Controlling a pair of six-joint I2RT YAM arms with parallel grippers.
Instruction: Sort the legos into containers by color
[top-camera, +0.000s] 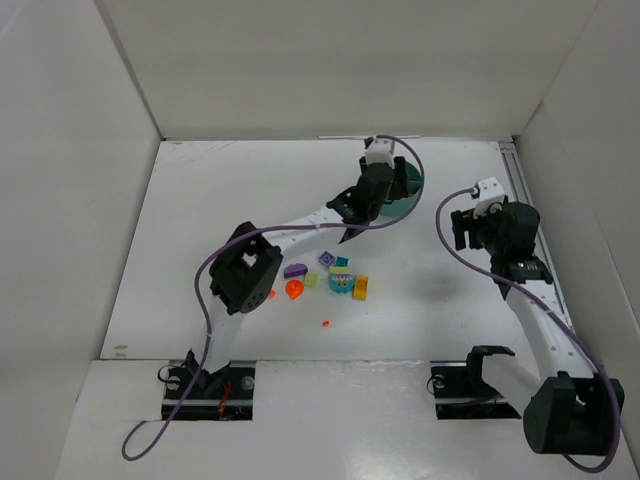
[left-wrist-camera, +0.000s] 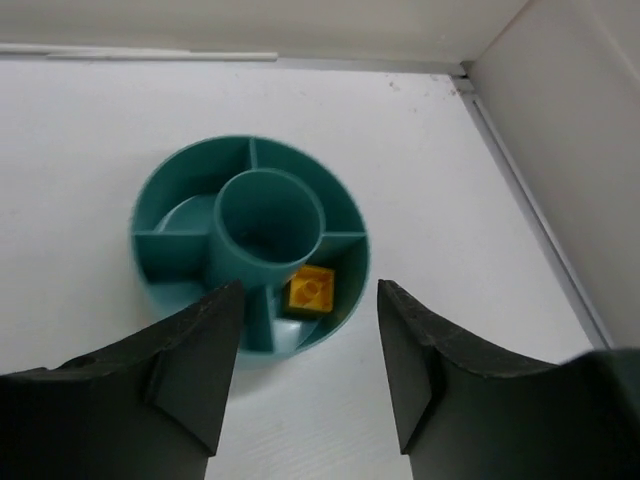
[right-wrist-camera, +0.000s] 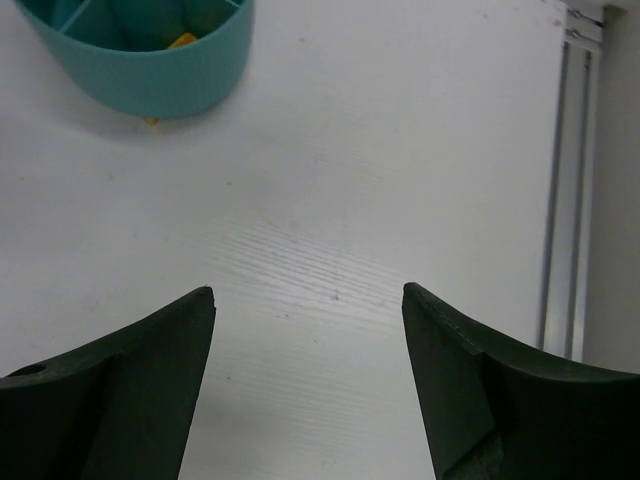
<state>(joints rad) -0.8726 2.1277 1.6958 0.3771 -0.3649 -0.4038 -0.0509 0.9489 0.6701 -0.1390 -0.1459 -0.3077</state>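
**Laboratory robot cell.** A white desk (top-camera: 430, 310) is enclosed on three sides by plain white panels (top-camera: 330, 60). A left arm (top-camera: 300, 225) and a right arm (top-camera: 545, 320) are bolted at its near edge, trailing purple cables (top-camera: 207, 290). A metal rail (right-wrist-camera: 565, 180) runs along the right side.

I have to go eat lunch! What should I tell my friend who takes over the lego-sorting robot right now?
Left gripper: open, empty, hanging over the round teal plastic tub.
Right gripper: open, empty, over bare table to the right of the tub.
Done: one yellow brick lies in a wedge compartment. The other compartments in view look empty.
Left: the loose plastic legos (purple, orange-red, light green, teal, yellow) lie clustered on the white table, nearer the arm bases. One tiny orange-red bit sits apart. All of these need sorting by colour.
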